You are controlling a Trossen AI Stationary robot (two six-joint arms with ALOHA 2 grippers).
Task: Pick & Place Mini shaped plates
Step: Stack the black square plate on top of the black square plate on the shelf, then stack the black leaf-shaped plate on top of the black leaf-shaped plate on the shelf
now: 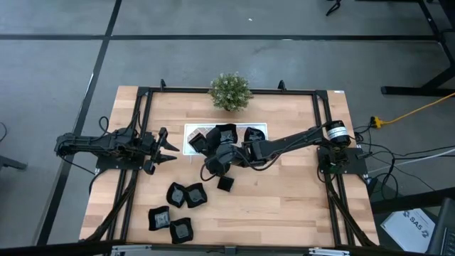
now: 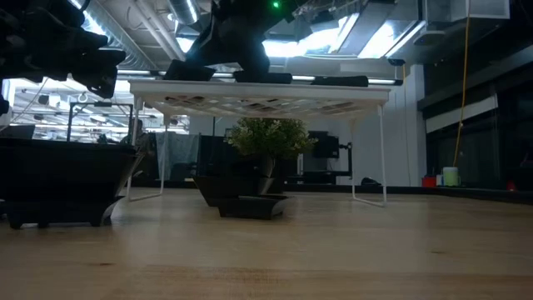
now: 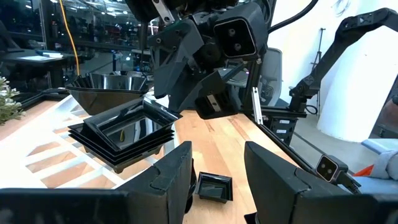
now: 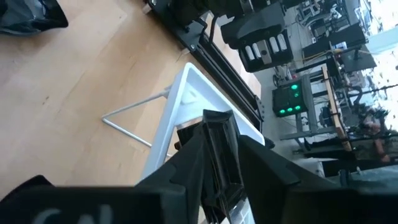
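Several black glossy mini shaped plates [image 1: 226, 134] lie on the raised white tray [image 1: 190, 135], some as a square stack [image 3: 121, 134]. Others lie on the table near its front edge [image 1: 186, 195], and one [image 1: 225, 183] just in front of the tray. My right gripper [image 1: 208, 151] reaches over the tray from the right. Its open fingers stand on either side of the stack's edge [image 4: 221, 146]. My left gripper [image 1: 169, 146] waits open at the table's left and holds nothing. My right gripper has the edge of the plate stack [image 4: 219, 134] between its two fingers [image 4: 186, 168]. It comes slanting down from the table's right, and the stack rests on the tray. I cannot tell whether the fingers touch the plates.
A small green potted plant [image 1: 229, 91] stands at the far edge behind the tray. The tray stands on thin white legs [image 2: 381, 150] above the wood. Black frame rails [image 1: 323, 121] run along both sides of the table. Bare wood lies at the near right.
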